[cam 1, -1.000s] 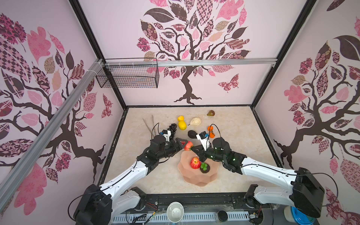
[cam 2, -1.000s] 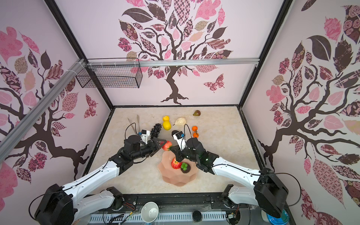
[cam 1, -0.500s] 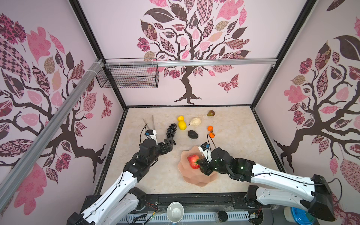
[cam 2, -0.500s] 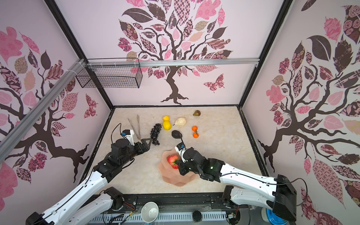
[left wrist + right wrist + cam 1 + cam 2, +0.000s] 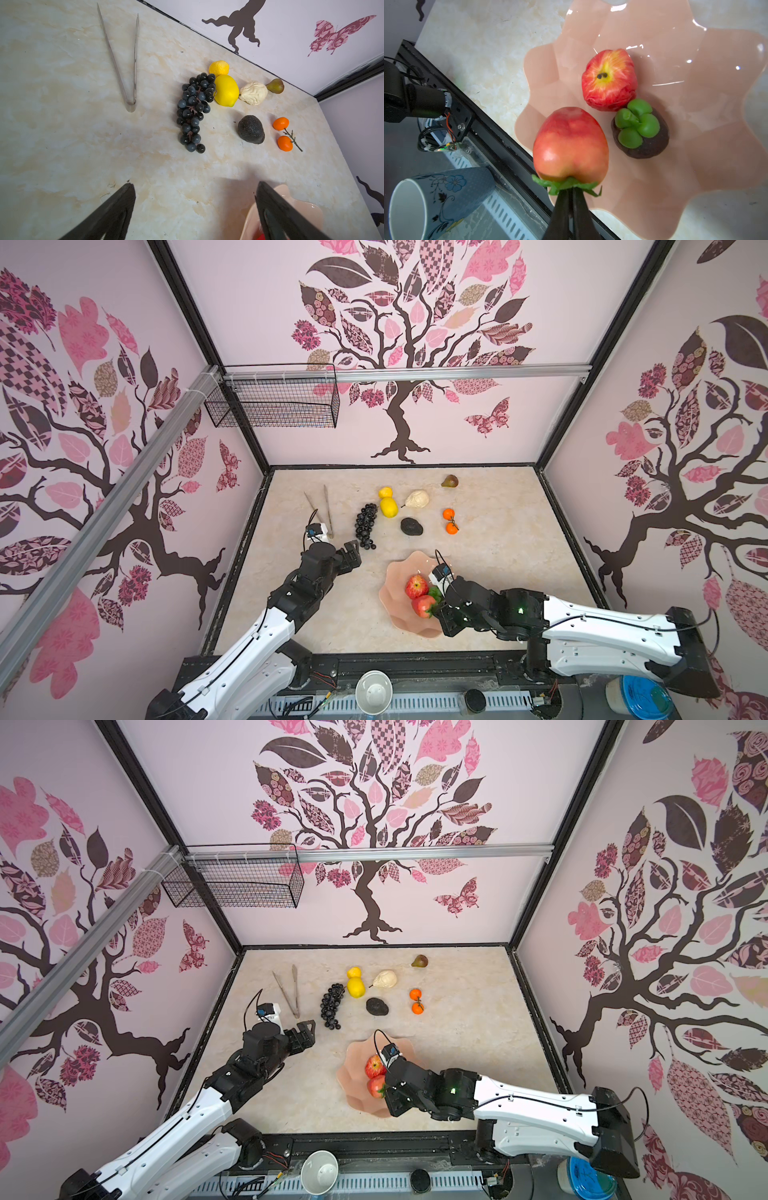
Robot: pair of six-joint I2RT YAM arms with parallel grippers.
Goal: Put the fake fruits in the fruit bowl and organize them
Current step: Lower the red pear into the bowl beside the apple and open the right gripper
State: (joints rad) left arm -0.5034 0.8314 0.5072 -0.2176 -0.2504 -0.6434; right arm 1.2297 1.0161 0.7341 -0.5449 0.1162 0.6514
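My right gripper is shut on the green leaves of a red-orange fruit and holds it over the near rim of the peach-pink fruit bowl. A red apple and a mangosteen lie in the bowl. My left gripper stands open and empty over bare table, left of the bowl and just short of the black grapes. Further back lie a lemon, a small yellow fruit, a cream pear, an avocado, two oranges and a green-brown pear.
Thin tongs lie at the back left beside the grapes. A wire basket hangs on the back wall. A white cup lies beyond the black front rail, close to the bowl's near rim.
My left gripper has drawn back leftwards from the bowl's far rim, empty. My right gripper has carried the red-orange fruit over the bowl towards its near rim.
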